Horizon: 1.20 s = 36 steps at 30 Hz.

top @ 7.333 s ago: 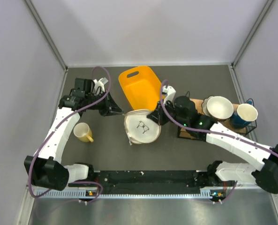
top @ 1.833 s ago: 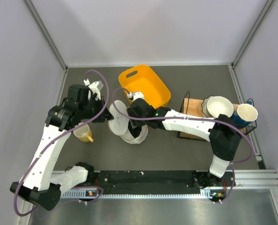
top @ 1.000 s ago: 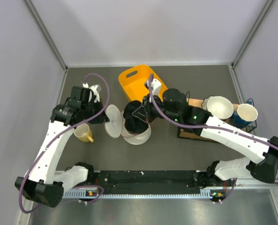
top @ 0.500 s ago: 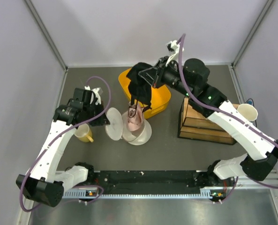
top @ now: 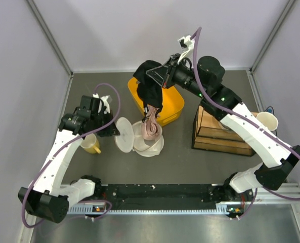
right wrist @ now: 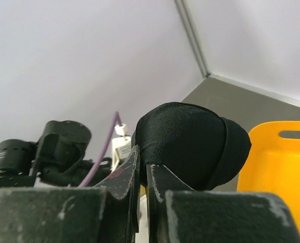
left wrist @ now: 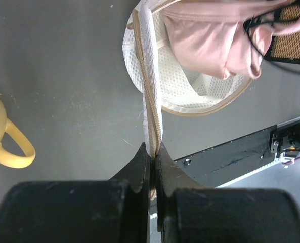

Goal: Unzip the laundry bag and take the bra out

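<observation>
From above, the right end effector (top: 161,75) is up high over the yellow tub (top: 166,104), and the bra (top: 150,86) dangles from it: black cup on top, pink part trailing down with its low end inside the open laundry bag (top: 152,147). The bag sits mid-table (top: 190,162), beside a yellow mug (top: 90,144).

The right wrist cam only gets the close-up, with the fingers pressed tight on the black cup (right wrist: 185,142) and a corner of the tub (right wrist: 281,167) behind.

The left wrist cam is the one that looks into the bag (left wrist: 185,91). There's pink fabric (left wrist: 200,40) bunched in the mesh bowl, and the left end effector (left wrist: 152,157) is pinching the tan-edged zip flap, holding it up off the opening.
</observation>
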### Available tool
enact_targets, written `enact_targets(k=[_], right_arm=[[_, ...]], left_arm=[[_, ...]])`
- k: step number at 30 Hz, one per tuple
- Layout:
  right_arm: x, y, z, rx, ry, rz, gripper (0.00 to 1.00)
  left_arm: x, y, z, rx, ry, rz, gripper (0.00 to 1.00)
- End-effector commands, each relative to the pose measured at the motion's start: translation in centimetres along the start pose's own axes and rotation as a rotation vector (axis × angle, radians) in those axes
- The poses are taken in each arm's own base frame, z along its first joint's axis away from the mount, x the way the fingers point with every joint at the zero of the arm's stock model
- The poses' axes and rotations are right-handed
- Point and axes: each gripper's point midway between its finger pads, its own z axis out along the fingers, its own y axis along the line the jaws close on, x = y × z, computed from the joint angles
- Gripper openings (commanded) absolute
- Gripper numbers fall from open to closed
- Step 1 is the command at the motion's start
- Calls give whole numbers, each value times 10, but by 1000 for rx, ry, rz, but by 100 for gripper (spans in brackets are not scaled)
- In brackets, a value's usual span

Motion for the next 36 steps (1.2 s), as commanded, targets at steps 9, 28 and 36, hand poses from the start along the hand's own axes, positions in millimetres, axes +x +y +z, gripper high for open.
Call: enact_targets(k=[9, 28, 36], right_arm=[[-7, 96, -36, -303, 1, 43, 0], [-41, 104, -50, -274, -67, -31, 0], [34, 67, -13, -178, 73, 2, 0]], left_arm=[[-13, -3, 9, 22, -26, 11, 0], [-47, -21, -64, 1, -184, 88, 0], [-23, -16, -25, 63, -95, 54, 0]])
